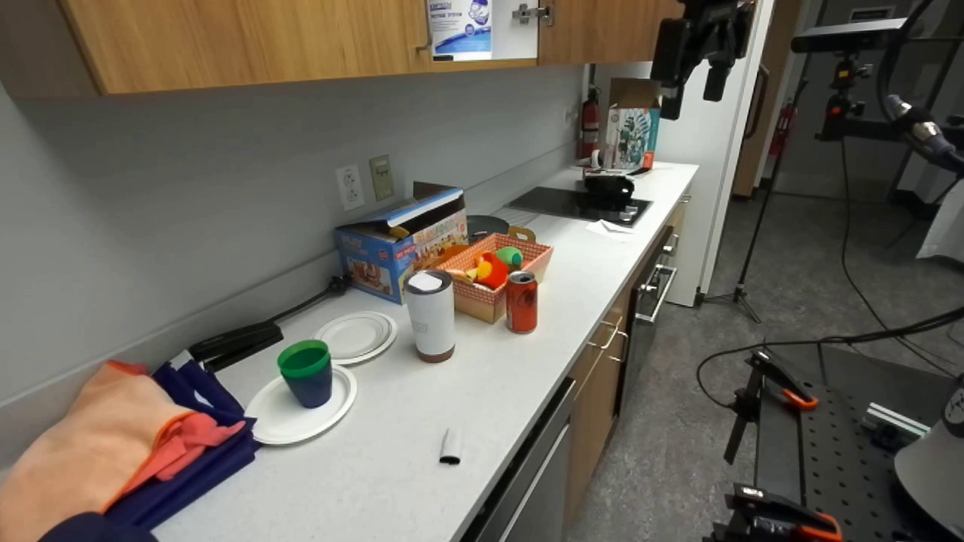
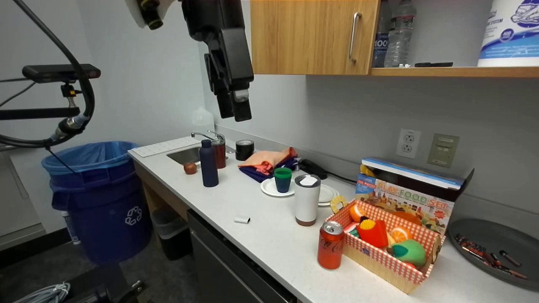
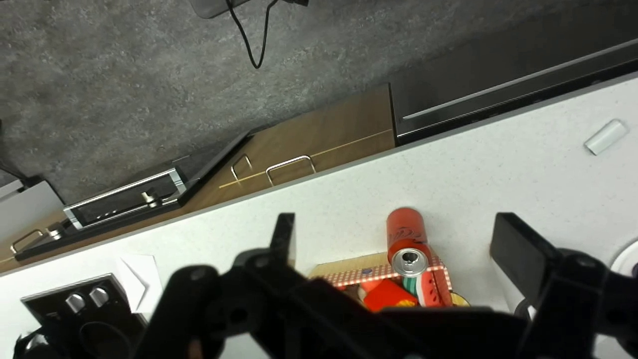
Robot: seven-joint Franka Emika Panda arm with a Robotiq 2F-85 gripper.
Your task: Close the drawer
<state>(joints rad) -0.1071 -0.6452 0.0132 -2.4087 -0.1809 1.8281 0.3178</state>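
The drawer is a light-brown wooden cabinet door (image 1: pixel 602 31) that appears swung open in an exterior view, its hinge showing at the compartment's far side. Its handle does not show there. Beside it is the open compartment (image 1: pixel 515 44), with a white-and-blue package (image 1: pixel 459 28). The compartment also shows in an exterior view (image 2: pixel 446 33) with a white-and-blue tub (image 2: pixel 509 35). My gripper (image 1: pixel 693 96) points down, open and empty, overlapping the door's right end in that picture. It also shows in an exterior view (image 2: pixel 235 111), left of the cabinet. In the wrist view (image 3: pixel 396 224) its fingers are wide apart.
A neighbouring cabinet door (image 2: pixel 303 38) with a vertical handle is shut. The white counter (image 1: pixel 482 376) below bears a red can (image 2: pixel 330 246), a checkered basket (image 2: pixel 379 269) of toy food, a white tumbler (image 2: pixel 306 200) and a play-food box (image 1: pixel 399 248). Water bottles (image 2: pixel 400 35) stand on the shelf.
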